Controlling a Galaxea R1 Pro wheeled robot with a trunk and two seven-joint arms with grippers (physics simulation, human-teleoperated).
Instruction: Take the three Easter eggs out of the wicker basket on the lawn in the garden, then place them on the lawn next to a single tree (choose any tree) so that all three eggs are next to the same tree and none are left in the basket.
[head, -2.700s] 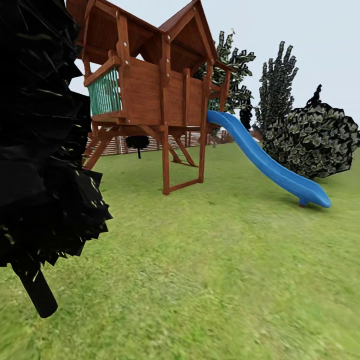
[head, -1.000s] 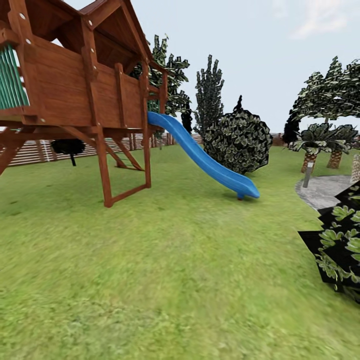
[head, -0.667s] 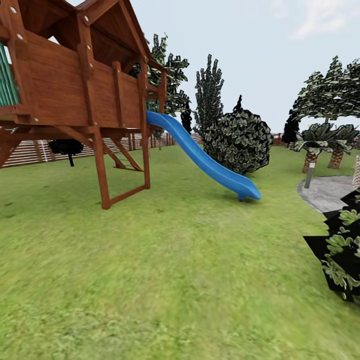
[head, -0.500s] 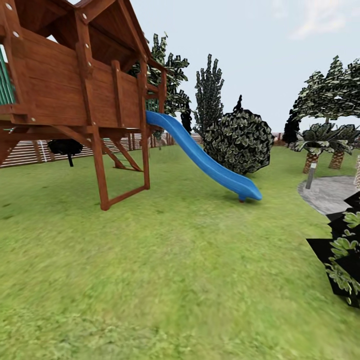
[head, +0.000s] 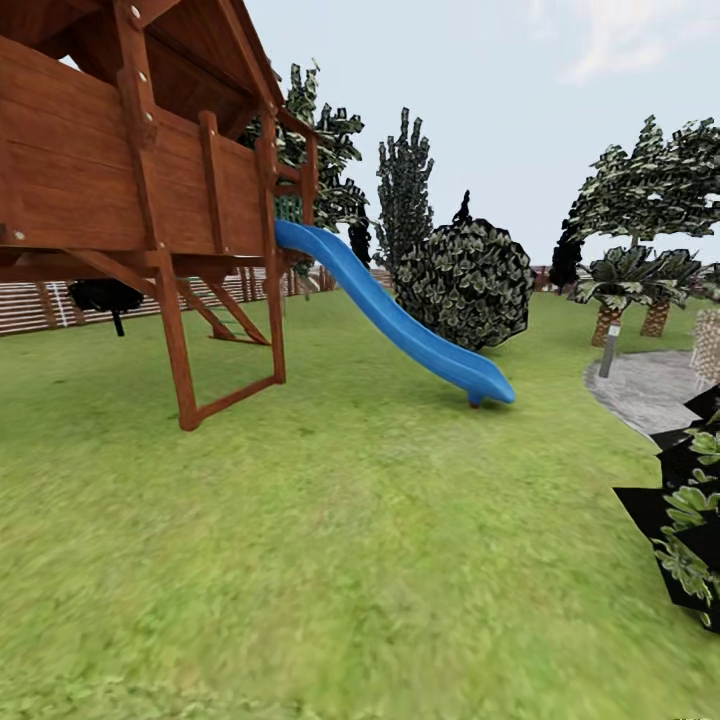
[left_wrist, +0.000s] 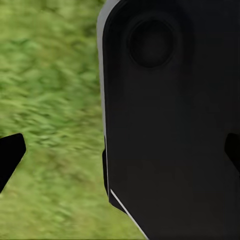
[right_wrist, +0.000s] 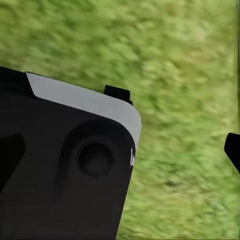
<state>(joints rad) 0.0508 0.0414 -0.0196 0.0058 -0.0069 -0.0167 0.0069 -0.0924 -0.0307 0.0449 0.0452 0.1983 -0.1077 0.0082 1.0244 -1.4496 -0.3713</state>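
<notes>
- While the robot looks to be travelling across the lawn (head: 360, 540) with no basket or eggs in front of it, the head view takes in a wooden play tower (head: 140, 180) at the left, with a blue slide (head: 400, 330) running down from it to the grass.
- Beyond the foot of the slide stands a round dark shrub (head: 465, 285), and behind the tower a slatted wooden fence (head: 40, 305) closes the garden.
- At the right a tree (head: 650, 185) with a broad leafy crown rises behind low palm plants (head: 630, 285), near a patch of grey paving (head: 645, 385); judged from here, it could serve as the tree for the eggs.
- As for the wicker basket and the three Easter eggs, I cannot say where they are from these views, so the task seems to be at a searching or driving step.
- Each wrist view looks down on blurred grass past a large dark body panel of the robot (left_wrist: 170, 120), which suggests the arms hang tucked beside the trunk for travel.
- Dark fingertips (left_wrist: 10, 155) of the left gripper sit at opposite edges of its view with only grass and panel between, so it is spread wide and empty.
- Likewise the right gripper's fingertips (right_wrist: 232, 147) stand far apart, holding nothing.
</notes>
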